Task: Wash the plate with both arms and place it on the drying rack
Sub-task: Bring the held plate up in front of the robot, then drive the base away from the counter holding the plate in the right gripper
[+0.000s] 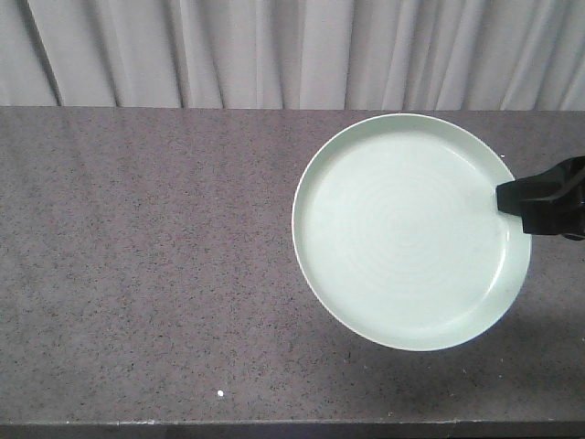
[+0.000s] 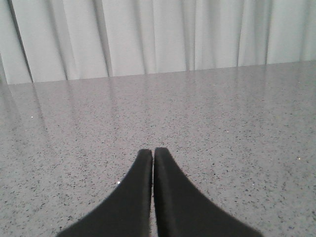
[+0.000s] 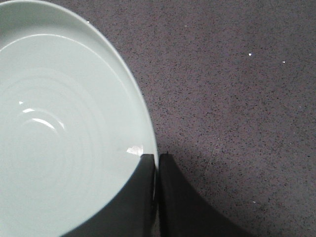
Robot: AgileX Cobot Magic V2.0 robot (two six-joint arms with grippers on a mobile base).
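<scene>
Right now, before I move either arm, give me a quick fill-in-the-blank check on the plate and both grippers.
1. The black gripper pinching the rim of the round pale mint-green plate is on the ____ arm.
2. The left gripper is shut and holds ____.
3. Behind the speckled grey stone counter hangs a pleated white ____.
Missing words: right; nothing; curtain.
</scene>
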